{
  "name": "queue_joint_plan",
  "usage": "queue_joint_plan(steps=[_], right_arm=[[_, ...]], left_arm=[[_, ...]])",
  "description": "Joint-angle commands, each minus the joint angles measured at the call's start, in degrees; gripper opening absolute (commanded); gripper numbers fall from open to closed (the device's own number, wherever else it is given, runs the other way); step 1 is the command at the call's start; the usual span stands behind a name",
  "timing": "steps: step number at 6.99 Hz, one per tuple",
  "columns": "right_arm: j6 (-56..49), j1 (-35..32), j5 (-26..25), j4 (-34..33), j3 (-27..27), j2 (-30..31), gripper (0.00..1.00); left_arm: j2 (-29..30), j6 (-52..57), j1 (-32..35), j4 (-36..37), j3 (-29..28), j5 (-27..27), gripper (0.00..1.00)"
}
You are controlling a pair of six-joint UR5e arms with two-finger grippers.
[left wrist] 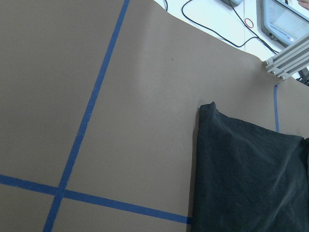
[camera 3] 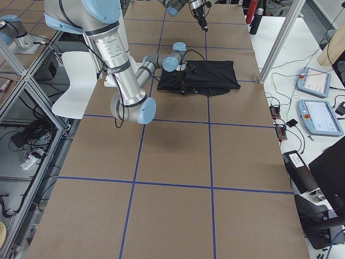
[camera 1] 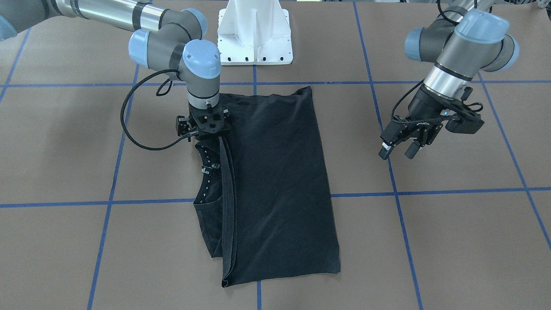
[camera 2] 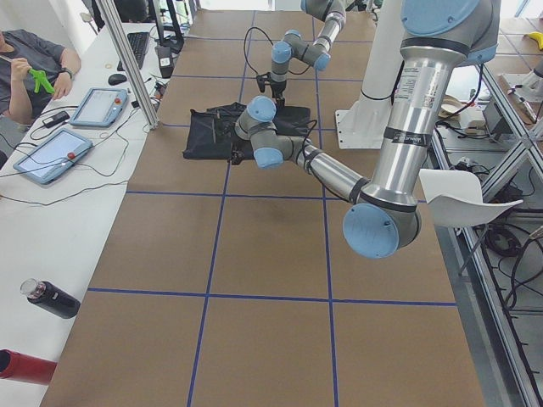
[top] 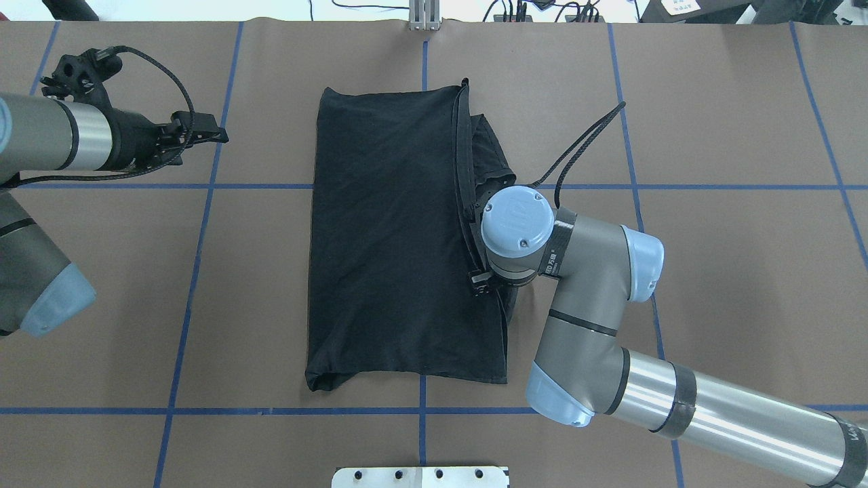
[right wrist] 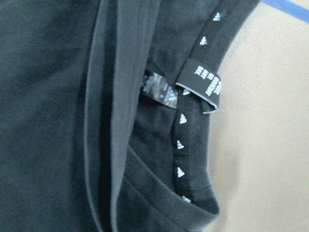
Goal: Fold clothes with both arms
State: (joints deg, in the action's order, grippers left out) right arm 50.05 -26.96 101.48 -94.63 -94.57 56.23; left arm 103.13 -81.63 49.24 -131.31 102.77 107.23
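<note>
The black T-shirt point(camera 1: 280, 181) lay on the table point(camera 1: 430, 241), already folded lengthwise, crosswise folds apparently remaining; the right gripper point(camera 1: 210, 128) stood at its collar point(camera 1: 205, 170), fingers open, while the left gripper point(camera 1: 398, 148) hovered aside, fingers apart.

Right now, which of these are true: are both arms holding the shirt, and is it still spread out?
1. The left arm grips the shirt. False: its jaws hang open over bare table, apart from the shirt.
2. The right arm reaches down onto the shirt beside the collar. True.
3. The shirt lies spread out with both sleeves sticking out. False: it is folded into an oblong.
4. A label shows at the collar. True.
</note>
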Motion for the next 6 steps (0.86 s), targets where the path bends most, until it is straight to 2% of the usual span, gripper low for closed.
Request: queue_joint_plan(steps=[1,4,5,6], right_arm=[[-2.2,-1.7,0.1,0.1,-0.4,1.9,1.0],[-4.0,-4.6,3.4,0.1,-2.2,2.1,1.0],[-4.1,-5.7,3.6,0.2,-1.8,0.0,1.0],[-3.9,-5.9,3.2,0.1,0.9,-3.5,1.0]], left_arm=[[0.7,-1.2,-0.1,0.0,-0.3,0.0,1.0],[0.7,-1.2,-0.2,-0.1,-0.4,-0.1,1.0],[0.8,-1.2,-0.2,-0.1,-1.0,-0.1,1.0],[0.9,-1.1,-0.2,-0.3,-1.3,-0.1,1.0]])
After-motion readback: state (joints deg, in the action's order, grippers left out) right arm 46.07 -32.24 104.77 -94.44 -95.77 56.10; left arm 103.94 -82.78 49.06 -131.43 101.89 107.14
